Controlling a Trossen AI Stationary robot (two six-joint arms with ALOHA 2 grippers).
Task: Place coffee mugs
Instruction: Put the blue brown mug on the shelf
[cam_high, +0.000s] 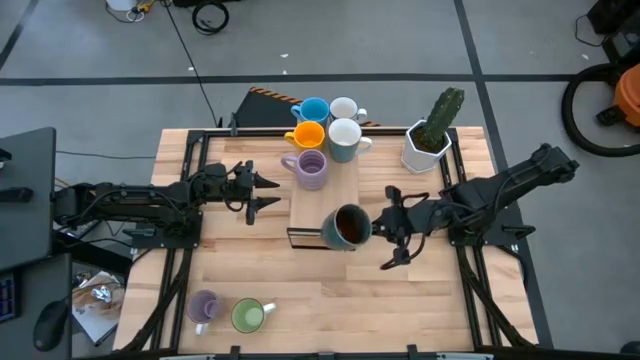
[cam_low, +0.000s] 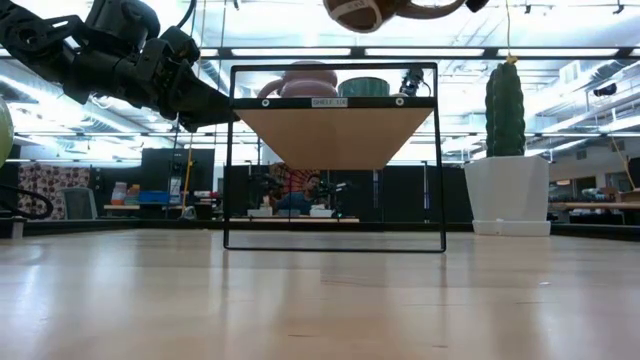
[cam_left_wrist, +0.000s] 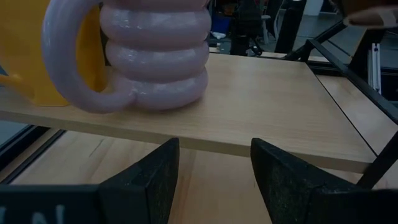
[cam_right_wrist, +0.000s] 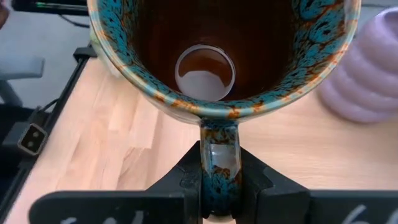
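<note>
Dark right claw (cam_right_wrist: 217, 180) is clamped on the handle of the dark brown mug (cam_high: 349, 226), held above the shelf (cam_high: 318, 205) front edge. Lower it level onto bare board, clear of the lavender mug (cam_high: 311, 168). Left claw (cam_high: 262, 192) waits part open, empty, beside the shelf.

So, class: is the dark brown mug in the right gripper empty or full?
Empty. The right wrist view looks into the dark brown mug to its bare bottom; the right gripper clamps its handle.
</note>
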